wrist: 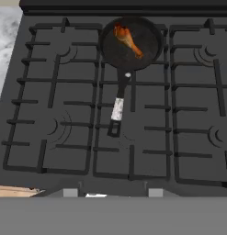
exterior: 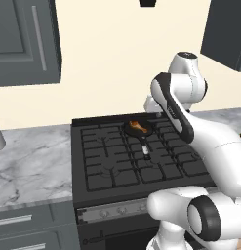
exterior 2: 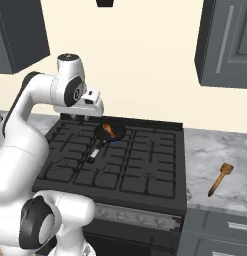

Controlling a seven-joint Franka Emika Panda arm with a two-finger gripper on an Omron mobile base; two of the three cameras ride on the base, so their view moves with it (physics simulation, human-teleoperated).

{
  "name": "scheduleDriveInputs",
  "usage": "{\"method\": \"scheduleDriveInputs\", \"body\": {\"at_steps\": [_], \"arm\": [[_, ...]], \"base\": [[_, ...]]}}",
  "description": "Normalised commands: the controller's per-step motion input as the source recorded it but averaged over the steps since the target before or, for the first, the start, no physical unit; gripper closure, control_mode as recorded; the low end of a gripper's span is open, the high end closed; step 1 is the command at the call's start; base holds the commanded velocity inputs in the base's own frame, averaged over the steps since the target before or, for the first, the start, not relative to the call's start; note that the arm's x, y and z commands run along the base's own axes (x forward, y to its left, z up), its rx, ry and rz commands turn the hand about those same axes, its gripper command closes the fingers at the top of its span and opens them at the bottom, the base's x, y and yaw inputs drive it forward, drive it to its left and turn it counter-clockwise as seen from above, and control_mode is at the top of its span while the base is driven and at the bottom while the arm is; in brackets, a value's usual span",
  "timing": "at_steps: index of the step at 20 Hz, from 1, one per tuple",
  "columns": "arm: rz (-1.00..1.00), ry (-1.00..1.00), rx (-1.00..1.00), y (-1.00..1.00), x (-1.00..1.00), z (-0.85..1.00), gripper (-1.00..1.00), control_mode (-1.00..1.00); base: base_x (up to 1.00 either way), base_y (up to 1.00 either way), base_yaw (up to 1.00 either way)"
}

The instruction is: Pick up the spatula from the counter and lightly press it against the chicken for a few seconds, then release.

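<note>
One spatula point(exterior 2: 220, 179) lies on the counter point(exterior 2: 200, 150); my pincer point(exterior 2: 86, 117), spread I cannot tell, must descend across its handle.

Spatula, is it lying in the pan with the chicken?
No, the spatula lies on the counter to the right of the stove, well apart from the pan.

1. No words, numbers or signs can be read on anything here.
2. The knobs point(exterior: 122, 211) on the front of the stove point(exterior: 102, 161) are too small and blurry to show any marks.
</note>
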Motion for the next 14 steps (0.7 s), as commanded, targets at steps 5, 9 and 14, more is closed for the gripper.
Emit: {"method": "scheduleDriveInputs", "body": {"at_steps": [5, 9, 14], "arm": [[0.00, 0.00, 0.00, 0.00, -0.06, 0.00, -1.00, -1.00], [0.00, -0.02, -0.03, -0.01, -0.20, 0.00, -1.00, -1.00], [0.00, -0.04, -0.05, -0.16, -0.30, 0.00, -1.00, -1.00]], "base": [[0.00, 0.00, 0.00], [0.00, 0.00, 0.00], [0.00, 0.00, 0.00]]}}
